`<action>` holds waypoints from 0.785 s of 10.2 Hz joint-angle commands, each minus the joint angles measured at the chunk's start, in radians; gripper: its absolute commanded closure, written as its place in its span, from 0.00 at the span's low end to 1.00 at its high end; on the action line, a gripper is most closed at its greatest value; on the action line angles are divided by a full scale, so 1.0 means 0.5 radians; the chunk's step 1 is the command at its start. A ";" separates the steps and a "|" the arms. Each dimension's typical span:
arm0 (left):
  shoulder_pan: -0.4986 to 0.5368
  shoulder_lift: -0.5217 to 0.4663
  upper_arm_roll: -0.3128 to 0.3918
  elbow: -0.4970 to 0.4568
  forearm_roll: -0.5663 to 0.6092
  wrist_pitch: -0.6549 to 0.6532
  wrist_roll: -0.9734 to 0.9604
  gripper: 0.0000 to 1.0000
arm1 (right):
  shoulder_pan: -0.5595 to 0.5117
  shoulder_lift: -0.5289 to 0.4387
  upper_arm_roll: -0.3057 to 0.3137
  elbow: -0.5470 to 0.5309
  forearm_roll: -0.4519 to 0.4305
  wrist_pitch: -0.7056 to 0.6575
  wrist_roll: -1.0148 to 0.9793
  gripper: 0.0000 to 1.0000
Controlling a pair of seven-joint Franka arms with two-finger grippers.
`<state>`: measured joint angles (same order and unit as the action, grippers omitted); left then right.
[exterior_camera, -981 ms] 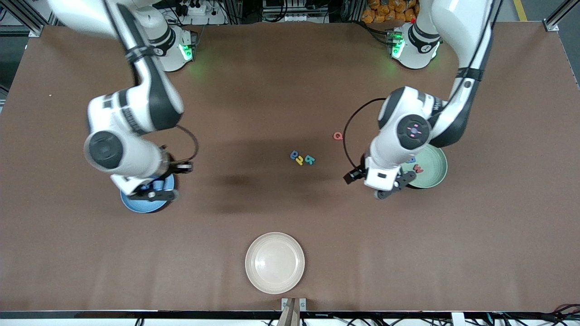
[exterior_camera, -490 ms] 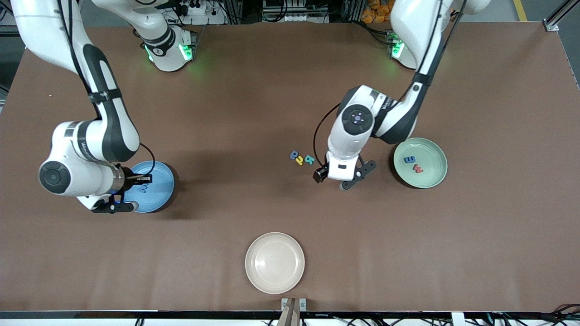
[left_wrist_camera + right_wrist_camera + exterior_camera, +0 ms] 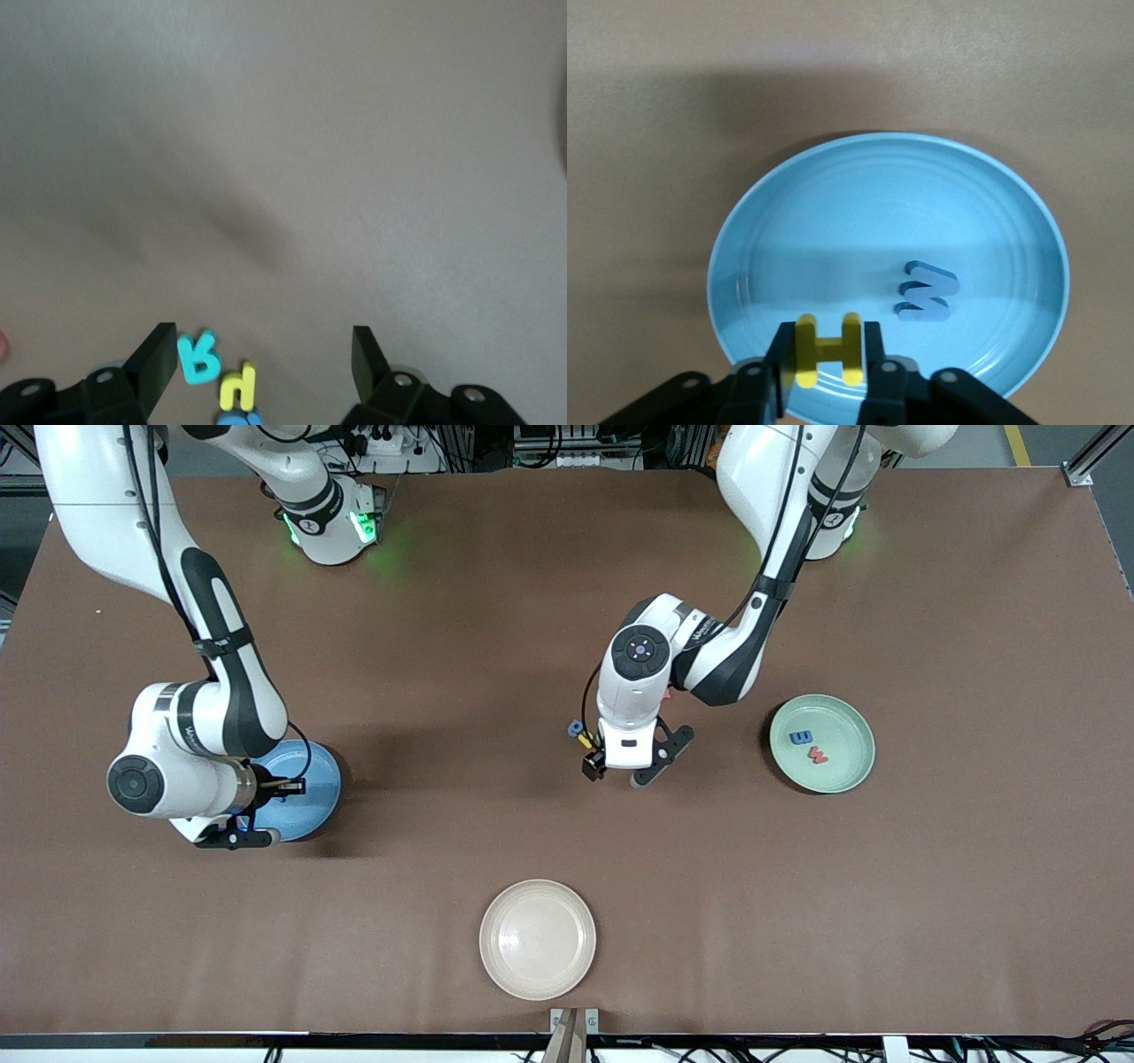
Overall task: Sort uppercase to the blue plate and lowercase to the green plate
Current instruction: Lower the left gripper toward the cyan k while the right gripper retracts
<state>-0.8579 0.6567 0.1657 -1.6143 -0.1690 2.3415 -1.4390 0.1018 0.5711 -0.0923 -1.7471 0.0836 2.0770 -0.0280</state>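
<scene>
My right gripper (image 3: 827, 354) is opening, with the yellow H (image 3: 827, 350) still between its fingers, over the rim of the blue plate (image 3: 833, 212). The blue W (image 3: 928, 292) lies in that plate. In the front view the right gripper (image 3: 232, 834) is at the edge of the blue plate (image 3: 314, 779). My left gripper (image 3: 264, 363) is open above the teal letter (image 3: 200, 357), yellow y (image 3: 237, 388) and blue e (image 3: 239, 420). The teal letter is close to one finger. The left gripper (image 3: 625, 766) covers part of this cluster; the blue e (image 3: 574, 728) shows. The green plate (image 3: 842, 775) holds the blue m (image 3: 801, 737) and red w (image 3: 819, 755). The red Q is hidden.
A cream plate (image 3: 538, 939) sits near the table's front edge, nearer to the front camera than the letter cluster. The left arm's forearm hangs over the table between the cluster and the green plate.
My left gripper has moved from beside the green plate to over the letter cluster. My right arm has shifted toward the blue plate's edge, with the yellow H still between its opening fingers.
</scene>
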 commanded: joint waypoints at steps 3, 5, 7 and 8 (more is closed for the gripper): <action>-0.024 0.058 0.052 0.059 -0.346 -0.007 -0.079 0.12 | -0.038 -0.154 0.022 0.009 0.047 -0.003 -0.033 0.00; -0.027 0.104 0.049 0.078 -0.358 -0.007 -0.156 0.12 | -0.056 -0.285 0.022 0.015 0.047 -0.034 -0.036 0.00; -0.060 0.159 0.040 0.121 -0.349 -0.007 -0.190 0.13 | -0.093 -0.399 0.022 0.021 0.047 -0.095 -0.036 0.00; -0.100 0.181 0.046 0.124 -0.334 -0.007 -0.187 0.13 | -0.117 -0.460 0.025 0.024 0.047 -0.113 -0.036 0.00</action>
<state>-0.8747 0.7138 0.1750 -1.5880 -0.3218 2.3414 -1.5111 0.0733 0.3991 -0.0925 -1.7159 0.0892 2.0400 -0.0280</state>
